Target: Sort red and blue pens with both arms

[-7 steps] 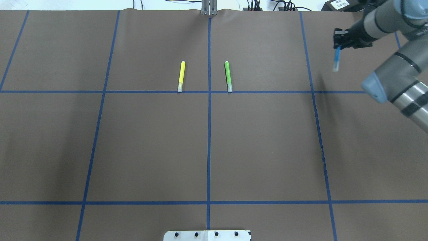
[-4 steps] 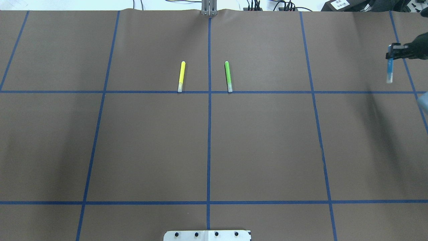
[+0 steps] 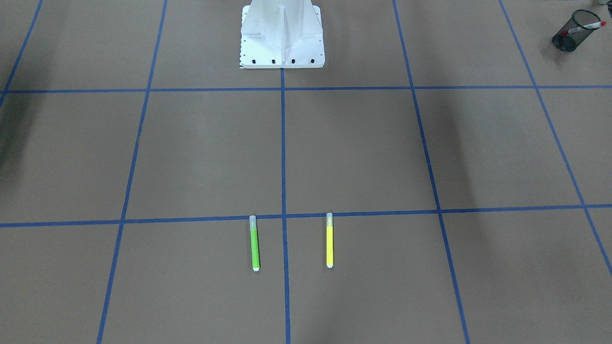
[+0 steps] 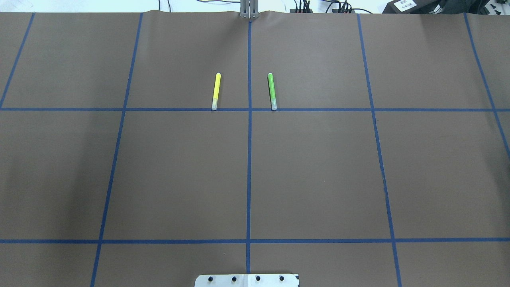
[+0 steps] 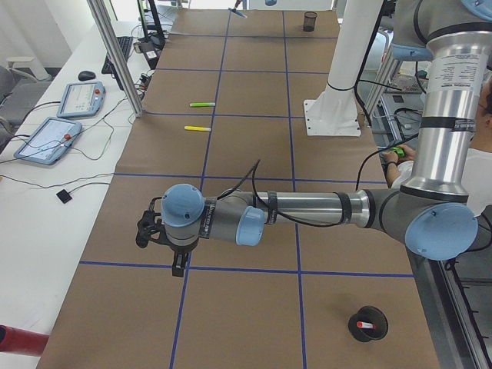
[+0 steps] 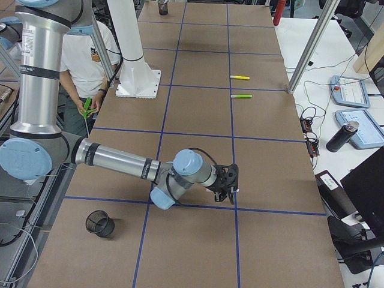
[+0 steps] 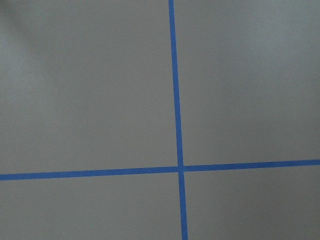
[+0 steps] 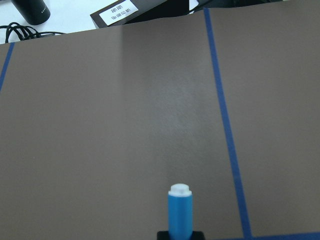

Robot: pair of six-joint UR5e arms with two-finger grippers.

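Right pincer (image 6: 225, 185): closed on the blue highlighter (image 8: 179, 212); my wrist view shows the barrel standing straight out from the jaws, pale cap end forward, over bare brown table (image 8: 100, 125)
Blue highlighter: clamped near its tail, so most of its length hangs free beyond the pincer and clear of the surface
Step in hand: as I judge it, carrying the blue one to the empty mesh cup (image 6: 105, 231), which sits well apart from the pincer, back toward the robot's side and nearer the table's end
Doing it well: I would keep the height through the sweep so the free end cannot drag on the table, then bring the pincer squarely above the cup's mouth before tilting the cap end down
Release: open only once the tip is inside the rim; the cup looks light and a pen striking its wall could tip it
Left pincer (image 5: 178, 257): hovering high over a tape crossing; I cannot tell whether it is open or closed, and its wrist view shows nothing in it
Red marker (image 3: 584, 27): already leaning in the other mesh cup (image 3: 566, 42), well apart from the left pincer
Leave alone: green highlighter (image 4: 272, 91) and yellow highlighter (image 4: 215, 91), lying side by side far from both pincers
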